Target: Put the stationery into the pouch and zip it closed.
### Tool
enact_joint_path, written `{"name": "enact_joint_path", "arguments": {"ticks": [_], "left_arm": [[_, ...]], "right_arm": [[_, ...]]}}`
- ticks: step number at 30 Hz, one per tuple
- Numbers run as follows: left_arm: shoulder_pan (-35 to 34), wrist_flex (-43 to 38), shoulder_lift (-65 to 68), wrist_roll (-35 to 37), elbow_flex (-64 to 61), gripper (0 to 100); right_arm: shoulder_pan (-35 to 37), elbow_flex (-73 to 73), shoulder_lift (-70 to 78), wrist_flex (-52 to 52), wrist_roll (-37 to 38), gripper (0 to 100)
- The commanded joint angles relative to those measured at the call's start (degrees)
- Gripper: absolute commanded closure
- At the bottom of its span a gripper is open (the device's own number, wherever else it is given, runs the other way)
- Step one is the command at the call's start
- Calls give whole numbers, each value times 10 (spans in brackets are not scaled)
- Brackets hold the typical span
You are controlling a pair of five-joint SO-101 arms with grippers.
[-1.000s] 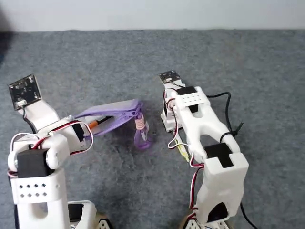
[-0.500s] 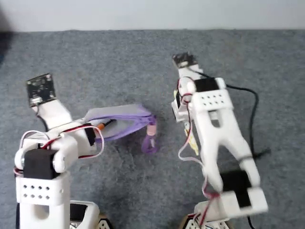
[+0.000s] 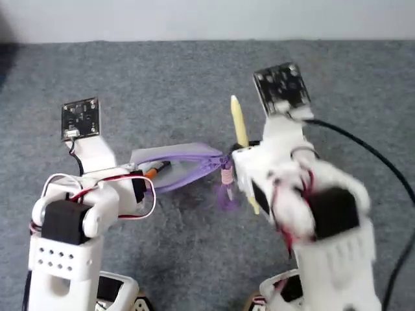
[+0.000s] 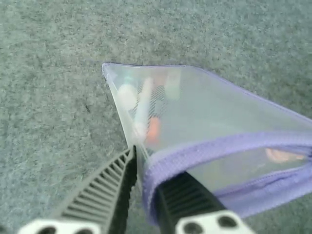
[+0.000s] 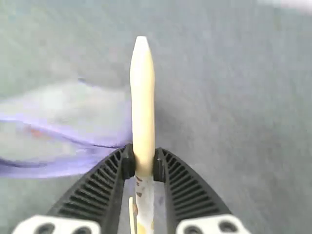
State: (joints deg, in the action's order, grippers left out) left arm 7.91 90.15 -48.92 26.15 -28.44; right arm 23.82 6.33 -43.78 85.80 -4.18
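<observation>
Within right end effector (image 5: 143, 165), pen (image 5: 142, 87)

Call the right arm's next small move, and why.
Probably turn the right gripper so the pen tips toward the pouch mouth. The pen is clamped and sits just beside the pouch's zip end, but it points past it, not in. The left gripper grips the pouch's edge.

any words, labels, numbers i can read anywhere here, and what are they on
No text here can be read.
On the pen in the right gripper: small brownish marks low on the barrel, too blurred to read.
On the pouch in the left gripper: no print that I can make out.
On the circuit boards on the wrists: markings too small to read.
</observation>
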Motion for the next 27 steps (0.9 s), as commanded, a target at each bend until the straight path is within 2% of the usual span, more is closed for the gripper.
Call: {"name": "enact_joint_path", "arguments": {"ticks": [1, 9, 12, 16, 21, 27], "left_arm": [[6, -7, 51, 7, 50, 988], [7, 13, 135, 18, 134, 988], [7, 13, 146, 18, 139, 988], [7, 13, 146, 18, 139, 988], [7, 13, 146, 18, 139, 988], [7, 13, 146, 18, 139, 988]], "right_arm": [[36, -10, -52, -46, -37, 991], [132, -10, -80, -184, -40, 991], [148, -2, -76, -247, -39, 991], [149, 69, -85, -358, 12, 991], [158, 171, -95, -511, 40, 991], [176, 279, -96, -621, 75, 991]]}}
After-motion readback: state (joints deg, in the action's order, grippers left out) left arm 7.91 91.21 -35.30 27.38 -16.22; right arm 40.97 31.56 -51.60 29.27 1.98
